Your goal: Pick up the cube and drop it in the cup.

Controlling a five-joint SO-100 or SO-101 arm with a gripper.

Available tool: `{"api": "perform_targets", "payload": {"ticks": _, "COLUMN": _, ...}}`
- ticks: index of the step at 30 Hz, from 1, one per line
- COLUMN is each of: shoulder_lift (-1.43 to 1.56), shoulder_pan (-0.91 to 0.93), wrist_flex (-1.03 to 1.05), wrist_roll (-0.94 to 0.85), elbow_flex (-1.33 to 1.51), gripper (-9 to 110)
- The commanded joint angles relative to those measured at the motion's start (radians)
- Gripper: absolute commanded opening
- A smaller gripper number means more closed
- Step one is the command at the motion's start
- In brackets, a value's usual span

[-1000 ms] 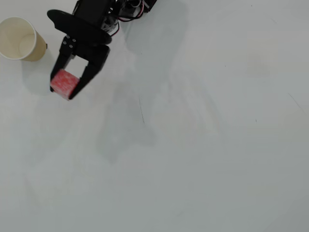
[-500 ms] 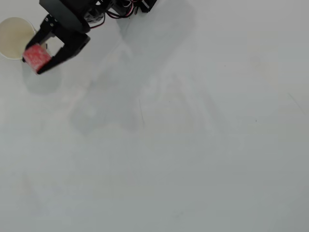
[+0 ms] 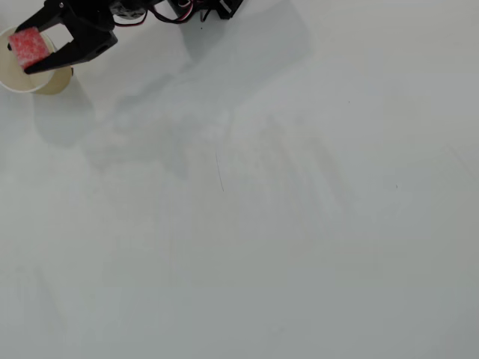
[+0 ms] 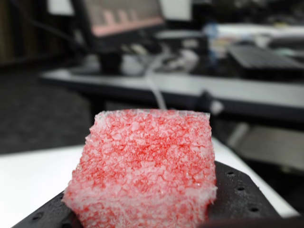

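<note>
Plain white tabletop (image 3: 299, 247), smooth and matte, faintly scuffed near the middle of the overhead view. Cream paper cup (image 3: 52, 81) upright on it at the far upper left corner, soft grey shadows beside.

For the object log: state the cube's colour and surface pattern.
The cube is red-pink, speckled and mottled with white, a grainy crystalline look. The wrist view shows it best.

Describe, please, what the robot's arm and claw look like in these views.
In the overhead view, the claw is matte black plastic with two tapered, pointed fingers. Red, white and black wires loop over the arm's black body. In the wrist view, one black finger shows small round holes.
</note>
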Motion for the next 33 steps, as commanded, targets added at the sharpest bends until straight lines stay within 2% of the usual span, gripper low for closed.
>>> {"api": "perform_targets", "payload": {"ticks": 1, "shoulder_lift": 0.038, "shoulder_pan": 0.046, "wrist_flex": -0.005, "wrist_roll": -0.005, "elbow_flex": -0.038, "gripper": 0}}
{"api": "perform_targets", "payload": {"ticks": 11, "shoulder_lift": 0.043, "shoulder_pan": 0.095, "wrist_flex": 0.008, "wrist_roll": -0.005, "elbow_flex": -0.037, "gripper": 0}}
{"api": "perform_targets", "payload": {"ticks": 22, "shoulder_lift": 0.026, "shoulder_pan": 0.064, "wrist_flex": 0.147, "wrist_roll": -0.006, "elbow_flex": -0.035, "gripper": 0}}
{"api": "perform_targets", "payload": {"ticks": 33, "shoulder_lift": -0.009, "shoulder_pan": 0.051, "wrist_flex": 0.153, "wrist_roll": -0.008, "elbow_flex": -0.035, "gripper": 0}}
